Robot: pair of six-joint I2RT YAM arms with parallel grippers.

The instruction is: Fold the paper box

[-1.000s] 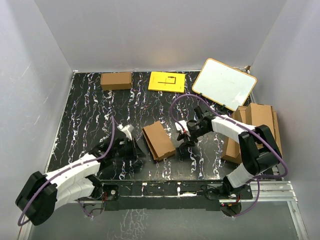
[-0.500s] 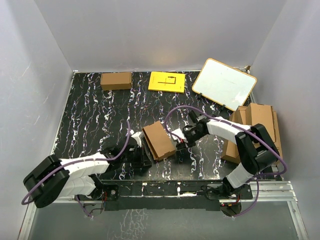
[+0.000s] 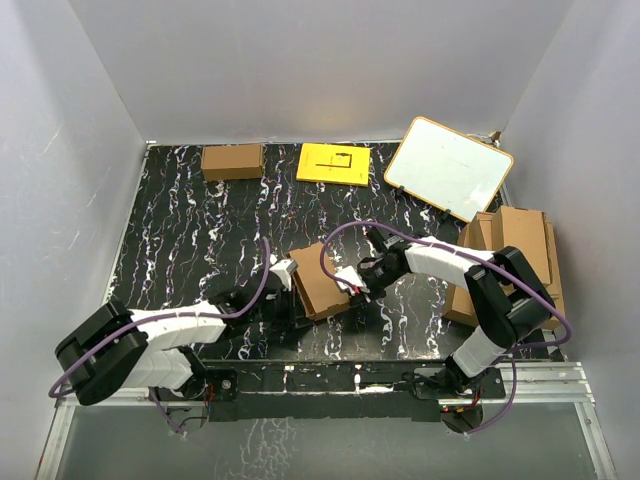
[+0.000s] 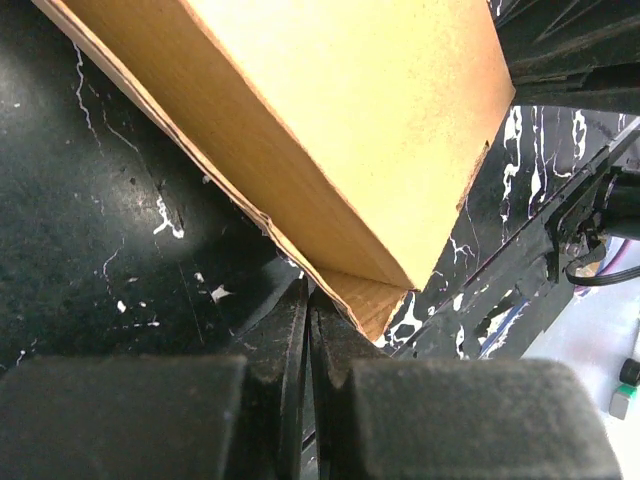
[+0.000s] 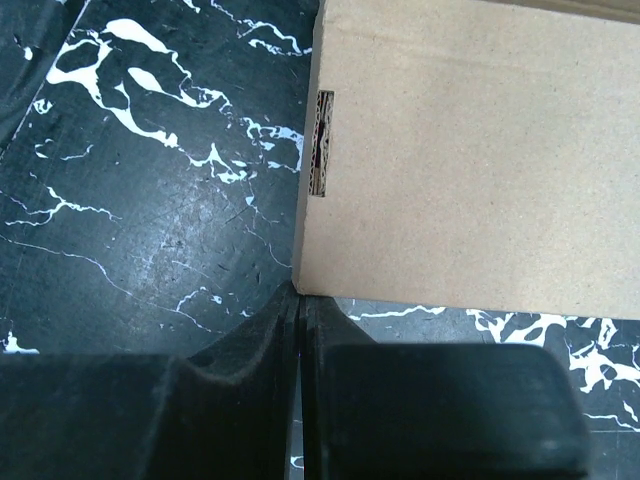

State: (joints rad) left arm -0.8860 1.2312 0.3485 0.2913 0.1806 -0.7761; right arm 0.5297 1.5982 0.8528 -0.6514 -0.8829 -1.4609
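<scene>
The paper box [image 3: 318,280] is plain brown cardboard and lies near the middle of the black marbled table [image 3: 180,230]. My left gripper [image 3: 285,297] is shut, with its tips against the box's left near edge. In the left wrist view the shut tips [image 4: 308,290] meet the box's lower corner [image 4: 330,120], which rises above them. My right gripper [image 3: 352,283] is shut at the box's right side. In the right wrist view its tips [image 5: 302,295] touch a corner of the box [image 5: 470,170], which has a small slot near that edge.
A smaller brown carton [image 3: 232,161] and a yellow sheet [image 3: 333,164] lie at the back. A whiteboard [image 3: 448,168] leans at the back right. A pile of larger cardboard sheets [image 3: 510,260] sits along the right edge. White walls surround the table.
Both grippers have closed in on the box, the left moving right and the right moving left. They stood apart from it; now both touch it. The box has hardly moved.
</scene>
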